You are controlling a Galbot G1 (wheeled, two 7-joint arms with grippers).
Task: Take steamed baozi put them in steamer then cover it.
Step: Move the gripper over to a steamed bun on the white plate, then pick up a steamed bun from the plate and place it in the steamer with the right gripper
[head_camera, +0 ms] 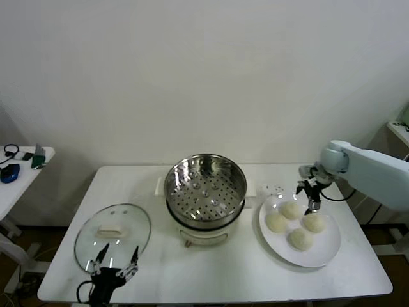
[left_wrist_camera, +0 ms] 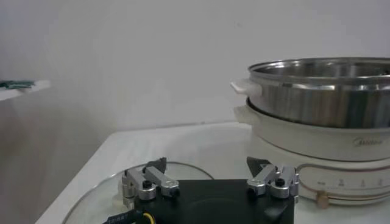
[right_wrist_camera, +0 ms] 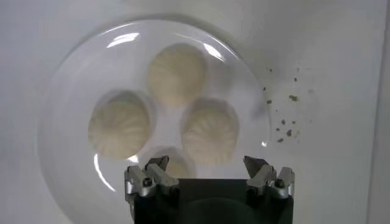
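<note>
right hand open above steamed baozi

Pale blue-white right arm, black tool with silver screwed fingertips, black cables

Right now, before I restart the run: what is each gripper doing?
Left gripper: open, empty, at the cover's near edge.
Right gripper: open, empty, above the steamed baozi.

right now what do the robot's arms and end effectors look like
The right arm has a smooth pale blue-white shell with a rounded joint. Its right end effector is black, and a dark cable loops beside it. Seen from the wrist, both have a black body and two silver metal finger mounts with black tips and round screws. The left end effector also shows a yellow wire at its base.
</note>
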